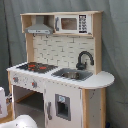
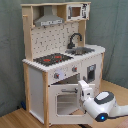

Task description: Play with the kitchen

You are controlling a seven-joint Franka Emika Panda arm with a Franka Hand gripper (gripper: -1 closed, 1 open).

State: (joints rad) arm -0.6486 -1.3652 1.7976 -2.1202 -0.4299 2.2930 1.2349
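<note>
Gripper [image 2: 81,88] is seen at the oven door [image 2: 66,101] of the kitchen [image 2: 60,60] in the second exterior view; whether its fingers are apart or together cannot be told. Kitchen is set upright on a wooden floor [image 2: 15,119] before a grey curtain [image 2: 10,50]. Stiff, light wood is judged; door's top edge is best gripped. Nothing obstructs.

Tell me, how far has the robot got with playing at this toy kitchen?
Not far, it seems. In the second exterior view the robot's hand is at the top edge of the oven door, which looks slightly ajar, so opening it seems to be in hand. I can't tell whether it grips. The hob, sink and knobs look untouched.
</note>
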